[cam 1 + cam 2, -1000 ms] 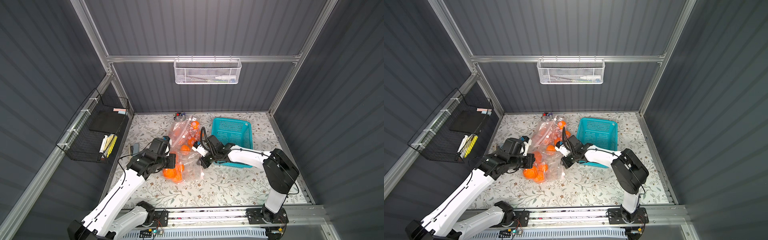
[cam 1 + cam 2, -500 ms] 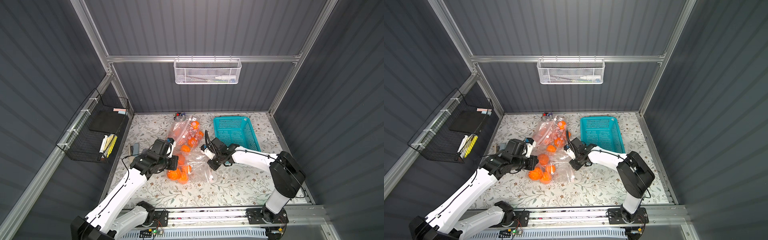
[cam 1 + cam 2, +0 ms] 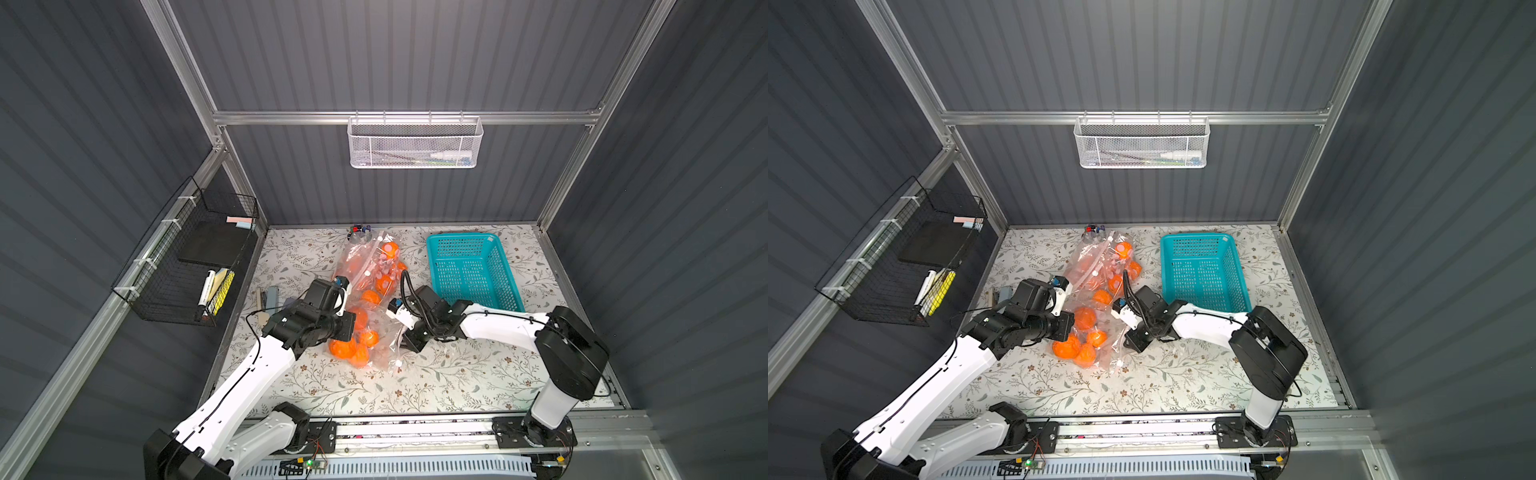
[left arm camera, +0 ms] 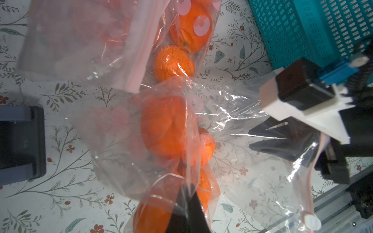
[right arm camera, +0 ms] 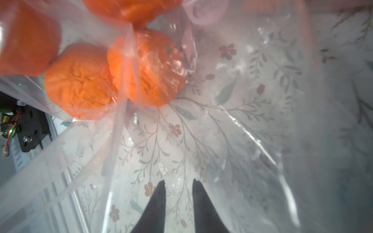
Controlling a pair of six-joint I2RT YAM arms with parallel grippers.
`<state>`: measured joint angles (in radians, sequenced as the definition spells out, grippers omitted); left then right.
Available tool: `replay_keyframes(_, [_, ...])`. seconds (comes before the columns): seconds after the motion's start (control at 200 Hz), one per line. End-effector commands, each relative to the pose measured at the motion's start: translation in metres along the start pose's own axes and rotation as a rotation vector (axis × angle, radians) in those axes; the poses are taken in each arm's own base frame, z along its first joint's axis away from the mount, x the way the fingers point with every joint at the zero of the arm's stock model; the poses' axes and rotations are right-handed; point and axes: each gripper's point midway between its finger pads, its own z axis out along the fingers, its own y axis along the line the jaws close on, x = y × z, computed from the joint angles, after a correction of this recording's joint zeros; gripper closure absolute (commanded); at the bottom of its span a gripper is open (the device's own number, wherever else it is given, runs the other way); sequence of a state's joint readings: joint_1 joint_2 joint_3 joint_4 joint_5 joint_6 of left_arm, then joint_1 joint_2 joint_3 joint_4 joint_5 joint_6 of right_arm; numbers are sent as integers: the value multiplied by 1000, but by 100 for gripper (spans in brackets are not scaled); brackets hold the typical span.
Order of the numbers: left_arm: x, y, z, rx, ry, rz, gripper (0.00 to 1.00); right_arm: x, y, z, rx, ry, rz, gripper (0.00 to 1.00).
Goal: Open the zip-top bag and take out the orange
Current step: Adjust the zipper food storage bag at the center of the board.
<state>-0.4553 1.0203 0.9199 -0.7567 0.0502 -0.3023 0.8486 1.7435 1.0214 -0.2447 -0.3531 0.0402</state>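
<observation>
A clear zip-top bag (image 3: 376, 332) with several oranges (image 3: 347, 349) lies mid-table in both top views. My left gripper (image 3: 351, 326) is shut on a fold of its film beside the oranges (image 4: 165, 127); its black fingertips (image 4: 186, 187) pinch the plastic. My right gripper (image 3: 401, 343) is at the bag's other side, open with a small gap. Its dark fingers (image 4: 268, 147) show through the film. In the right wrist view the right gripper (image 5: 178, 181) has film all round it and nothing between the tips; four oranges (image 5: 80, 80) lie ahead.
A second bag of oranges (image 3: 370, 257) lies behind the first. A teal basket (image 3: 469, 270) stands at the back right, close to my right arm. A black wire rack (image 3: 187, 257) hangs on the left wall, a white mesh basket (image 3: 415, 143) on the back wall.
My right gripper's jaws have parted and let the film go while it moved toward the front. The bag and its oranges have stayed nearly in place.
</observation>
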Motion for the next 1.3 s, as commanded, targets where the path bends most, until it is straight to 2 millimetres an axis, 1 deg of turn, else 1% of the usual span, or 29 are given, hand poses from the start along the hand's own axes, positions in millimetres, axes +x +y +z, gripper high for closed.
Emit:
replay_keyframes(0.0, [-8,6,-8,-35,-51,38,100,13,-4,17,10,25,17,78])
replay_keyframes(0.075, [-14,6,-14,-41,-73,55,100,23,-9,25,17,17,30,81])
replay_keyframes(0.09, [-15,5,-15,-36,-76,64,100,22,-9,26,15,10,29,82])
replay_keyframes(0.195, [-27,-8,-27,18,-106,135,100,30,-9,33,-2,-12,4,82])
replay_keyframes(0.26, [-33,-17,-35,62,-121,174,100,34,-15,36,20,-12,-6,83])
replay_keyframes(0.27, [-33,-18,-36,71,-123,180,100,34,-19,36,48,-14,-8,83])
replay_keyframes(0.29, [-35,-21,-38,84,-129,191,100,36,-23,37,66,-19,-12,83])
replay_keyframes(0.34, [-39,-26,-46,103,-150,205,100,36,-26,37,81,-49,-36,84])
replay_keyframes(0.405, [-49,-36,-63,150,-201,223,100,34,-26,33,89,-102,-58,84])
replay_keyframes(0.5, [-64,-63,-95,287,-327,276,100,31,-24,26,85,-192,-94,82])
replay_keyframes(0.585, [-63,-91,-120,457,-412,356,100,31,-22,26,75,-222,-108,79])
replay_keyframes(0.65, [-63,-96,-128,477,-446,423,100,31,-23,26,82,-220,-105,75])
replay_keyframes(0.705, [-65,-98,-132,482,-466,434,100,31,-26,26,95,-223,-106,71])
replay_keyframes(0.77, [-62,-92,-122,453,-434,410,100,32,-26,25,96,-224,-105,69])
replay_keyframes(0.83, [-60,-78,-106,374,-382,370,100,33,-27,25,102,-218,-101,66])
replay_keyframes(0.865, [-60,-64,-93,292,-351,339,100,34,-28,25,104,-216,-100,65])
replay_keyframes(0.911, [-58,-48,-78,208,-302,303,95,34,-29,25,112,-214,-97,63])
replay_keyframes(0.951, [-55,-33,-63,124,-251,262,95,36,-30,25,117,-211,-93,61])
replay_keyframes(1.011, [-46,-12,-42,17,-164,213,95,36,-29,25,114,-212,-92,60])
replay_keyframes(1.136, [-23,14,-6,-109,-7,151,96,35,-27,25,103,-212,-96,59])
replay_keyframes(1.226, [-9,29,12,-186,77,133,100,33,-22,23,75,-225,-109,58])
replay_keyframes(1.296, [0,40,21,-243,110,111,100,31,-18,18,62,-247,-116,54])
